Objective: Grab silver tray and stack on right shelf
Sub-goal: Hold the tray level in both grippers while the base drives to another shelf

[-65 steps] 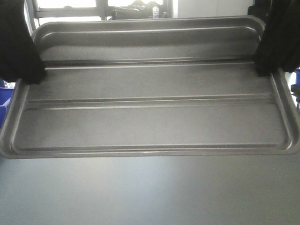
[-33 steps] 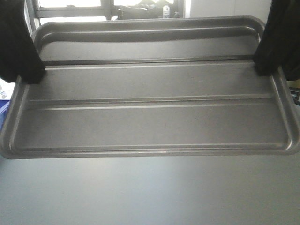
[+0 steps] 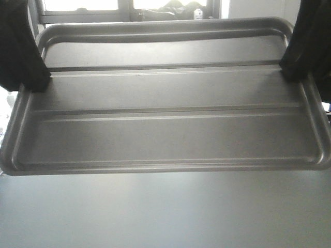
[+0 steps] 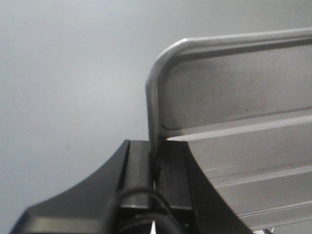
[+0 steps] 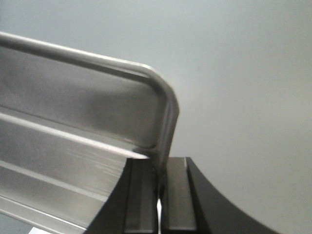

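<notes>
The silver tray point(image 3: 165, 129) hangs above what looks like a grey floor point(image 3: 165, 217), the left gripper point(image 4: 156, 161) and right gripper point(image 5: 158, 170) each with fingers point(image 4: 138, 170) clamped on a short-end rim: stiff, light, likely slick, so both ends need holding.

The left gripper point(image 4: 156, 165) was clamped on one short rim of the silver tray point(image 3: 165, 129), near a far corner, with a jaw pressed to each side of the metal. The right gripper point(image 5: 159, 176) pinched the opposite short rim the same way. Both arms came in from above the tray's far corners.
</notes>
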### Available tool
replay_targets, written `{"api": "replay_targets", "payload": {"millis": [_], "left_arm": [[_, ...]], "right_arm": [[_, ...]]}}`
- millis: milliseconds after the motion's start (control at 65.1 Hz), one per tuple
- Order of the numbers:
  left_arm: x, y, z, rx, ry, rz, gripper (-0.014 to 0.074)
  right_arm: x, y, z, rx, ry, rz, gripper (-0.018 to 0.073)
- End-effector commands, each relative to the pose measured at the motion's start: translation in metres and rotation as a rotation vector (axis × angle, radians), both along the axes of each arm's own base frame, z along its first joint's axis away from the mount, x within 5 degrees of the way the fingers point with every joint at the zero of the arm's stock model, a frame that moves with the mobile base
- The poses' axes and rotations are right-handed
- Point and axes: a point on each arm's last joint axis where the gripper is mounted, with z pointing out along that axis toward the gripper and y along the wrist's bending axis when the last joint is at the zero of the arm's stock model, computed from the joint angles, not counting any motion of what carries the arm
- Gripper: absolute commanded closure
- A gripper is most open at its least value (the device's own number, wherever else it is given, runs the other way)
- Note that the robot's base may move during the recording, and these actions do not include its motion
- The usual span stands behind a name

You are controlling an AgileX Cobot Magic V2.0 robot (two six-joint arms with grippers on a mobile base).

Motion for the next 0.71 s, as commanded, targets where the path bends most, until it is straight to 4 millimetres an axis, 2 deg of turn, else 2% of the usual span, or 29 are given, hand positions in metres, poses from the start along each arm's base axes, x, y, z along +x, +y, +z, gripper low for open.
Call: {"api": "replay_targets", "payload": {"millis": [0,691], "left_arm": [[-0.0011,0.0020,0.0146,-0.007,-0.059,-0.026,0.0689],[-0.0009,0.0021,0.0147,-0.005,-0.061,-0.026,0.0689]], "right_arm": [[0.0024,-0.0031,0.0149,0.010,-0.096,0.022,0.0501],[0.0023,-0.0031,0.0148,0.009,-0.095,0.022,0.0501]]}}
